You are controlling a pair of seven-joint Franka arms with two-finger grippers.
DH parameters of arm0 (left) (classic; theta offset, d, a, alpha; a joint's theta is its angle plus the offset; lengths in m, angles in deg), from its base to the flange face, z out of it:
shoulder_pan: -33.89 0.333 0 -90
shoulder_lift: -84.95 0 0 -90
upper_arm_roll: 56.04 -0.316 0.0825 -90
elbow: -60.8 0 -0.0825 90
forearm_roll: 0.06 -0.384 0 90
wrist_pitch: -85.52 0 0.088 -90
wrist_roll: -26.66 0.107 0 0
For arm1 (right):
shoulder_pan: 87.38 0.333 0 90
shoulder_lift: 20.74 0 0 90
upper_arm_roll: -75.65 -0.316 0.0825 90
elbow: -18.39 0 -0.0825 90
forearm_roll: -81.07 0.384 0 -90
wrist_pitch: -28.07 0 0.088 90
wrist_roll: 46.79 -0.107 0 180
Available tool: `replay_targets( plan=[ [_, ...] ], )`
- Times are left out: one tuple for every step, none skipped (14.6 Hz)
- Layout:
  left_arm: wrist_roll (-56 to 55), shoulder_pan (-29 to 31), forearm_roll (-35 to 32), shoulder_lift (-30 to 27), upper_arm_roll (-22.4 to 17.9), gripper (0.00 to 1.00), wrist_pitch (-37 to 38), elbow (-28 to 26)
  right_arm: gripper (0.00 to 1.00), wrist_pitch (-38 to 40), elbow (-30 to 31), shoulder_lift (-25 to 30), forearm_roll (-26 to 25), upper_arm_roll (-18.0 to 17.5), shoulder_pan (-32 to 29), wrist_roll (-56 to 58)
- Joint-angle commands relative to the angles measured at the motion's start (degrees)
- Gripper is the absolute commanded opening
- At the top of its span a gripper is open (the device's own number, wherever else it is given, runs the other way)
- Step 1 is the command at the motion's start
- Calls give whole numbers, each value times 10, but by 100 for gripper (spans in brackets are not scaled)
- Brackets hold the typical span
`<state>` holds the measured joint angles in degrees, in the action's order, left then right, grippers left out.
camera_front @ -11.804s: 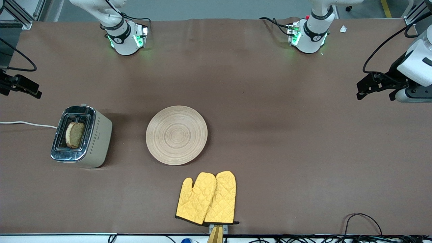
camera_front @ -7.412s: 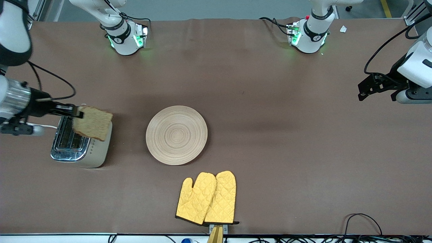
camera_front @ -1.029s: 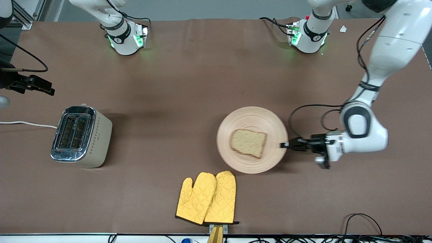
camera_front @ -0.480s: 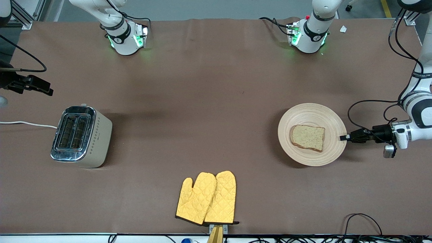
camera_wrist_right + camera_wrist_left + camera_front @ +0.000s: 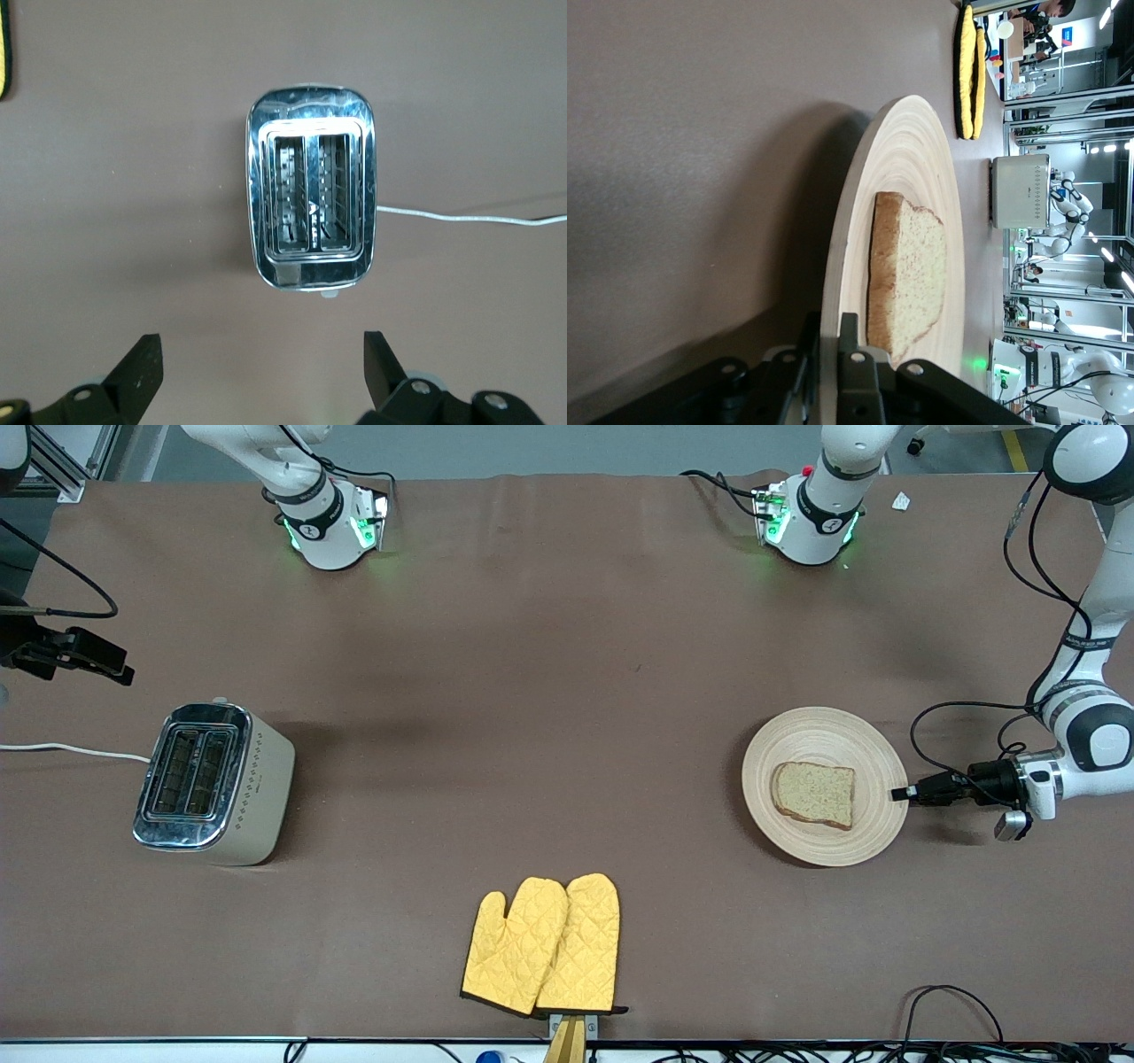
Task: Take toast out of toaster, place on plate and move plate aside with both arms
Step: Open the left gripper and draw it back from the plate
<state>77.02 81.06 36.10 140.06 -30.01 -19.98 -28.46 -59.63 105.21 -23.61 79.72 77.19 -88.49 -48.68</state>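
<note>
The round wooden plate [image 5: 824,753] lies on the table toward the left arm's end. The brown toast [image 5: 814,794] lies flat on it. My left gripper [image 5: 902,793] is shut on the plate's rim at the edge toward the left arm's end. In the left wrist view the fingers [image 5: 849,332] clamp the plate's rim [image 5: 859,186], with the toast [image 5: 906,266] just past them. My right gripper [image 5: 99,660] is open and empty, in the air at the right arm's end of the table near the toaster. In the right wrist view its gripper [image 5: 259,367] frames the toaster.
A silver two-slot toaster [image 5: 213,782] stands toward the right arm's end, its slots empty in the right wrist view [image 5: 312,197], with a white cord [image 5: 71,750]. Two yellow quilted oven mitts [image 5: 545,946] lie near the front edge, also showing in the left wrist view [image 5: 970,75].
My left gripper has carried the plate with the toast from the table's middle toward the left arm's end. Over the last half second it moved only slightly. The right arm has hardly moved.
</note>
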Motion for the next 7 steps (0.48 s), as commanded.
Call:
replay_targets(
  plan=[
    [-18, -2, -18, -15, 3, 100, 22, 28, 100, -12, -6, -1, 0, -4, -2, -6],
    [-38, -3, -35, -18, 3, 100, 41, 48, 100, -12, -5, -1, 0, -4, -2, -6],
    [-71, -5, -62, -18, 5, 100, 70, 72, 100, -12, -5, -1, 0, -5, -1, -6],
    [-108, -6, -89, -21, 10, 100, 98, 109, 100, -11, -5, -1, 0, -5, -1, -6],
    [-127, -7, -107, -26, 22, 100, 119, 133, 100, -9, -5, -1, 0, -5, -1, -6],
    [-133, -8, -135, -40, 32, 100, 124, 150, 100, -8, -5, -1, 0, -5, -1, -6],
    [-133, -18, -168, -60, 46, 100, 124, 160, 100, -9, -5, -1, 0, -5, -2, -6]
  ],
)
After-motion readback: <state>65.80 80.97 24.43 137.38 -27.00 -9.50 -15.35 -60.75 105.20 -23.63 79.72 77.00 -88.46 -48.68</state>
